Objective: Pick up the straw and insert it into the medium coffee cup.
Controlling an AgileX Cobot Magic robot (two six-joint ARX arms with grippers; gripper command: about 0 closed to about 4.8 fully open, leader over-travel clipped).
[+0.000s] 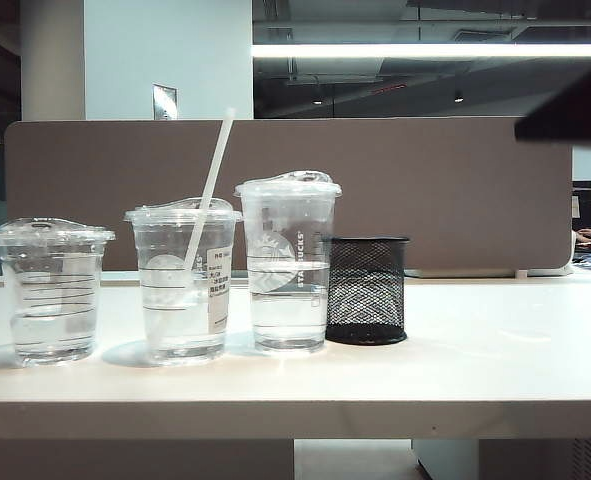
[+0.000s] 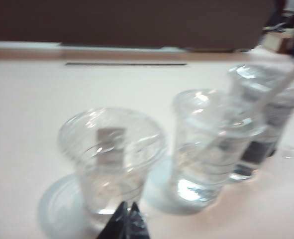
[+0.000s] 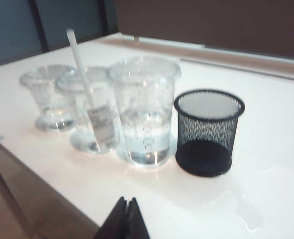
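The white straw (image 1: 213, 175) stands slanted in the medium coffee cup (image 1: 183, 285), its top leaning right above the lid. This cup is the middle one of three clear lidded cups holding water and carries a white label. The right wrist view shows the straw (image 3: 77, 57) in that cup (image 3: 94, 117). It shows blurred in the left wrist view as well, straw (image 2: 286, 82) and cup (image 2: 211, 144). My left gripper (image 2: 128, 205) is shut and empty, close to the shorter cup. My right gripper (image 3: 127, 200) is shut and empty near the table's edge.
A shorter cup (image 1: 52, 290) stands left of the medium cup and a taller Starbucks cup (image 1: 288, 265) right of it. A black mesh holder (image 1: 367, 290) stands empty beside the tall cup. Spilled water (image 3: 246, 211) lies near it. A dark blurred shape (image 1: 565, 110) crosses the top right.
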